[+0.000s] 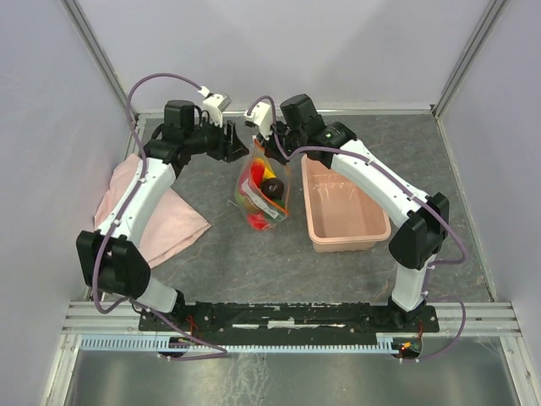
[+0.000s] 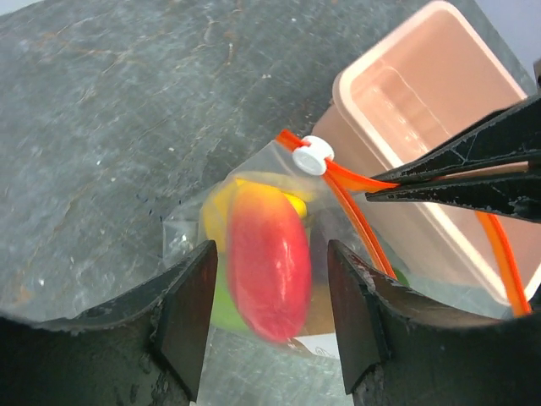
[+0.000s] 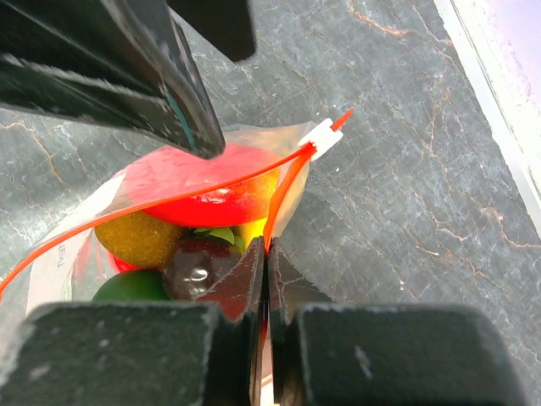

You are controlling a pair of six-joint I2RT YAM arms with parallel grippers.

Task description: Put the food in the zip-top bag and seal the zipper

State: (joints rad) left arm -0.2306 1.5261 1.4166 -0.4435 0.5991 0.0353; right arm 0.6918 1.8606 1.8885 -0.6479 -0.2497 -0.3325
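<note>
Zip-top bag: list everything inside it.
Inside the zip-top bag: a red-yellow fruit, a golden round piece, a dark purple piece and a green one. A red piece and a yellow one show beneath them.

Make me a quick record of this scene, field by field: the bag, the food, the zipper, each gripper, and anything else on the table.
zip-top bag: between the two grippers
food: inside the bag
zipper: unsealed, its strips apart; white slider at one end
left gripper: open, jaws just left of the bag
right gripper: shut on the zipper
pink bin: right of the bag, no food seen inside
pink cloth: left of the bag
</note>
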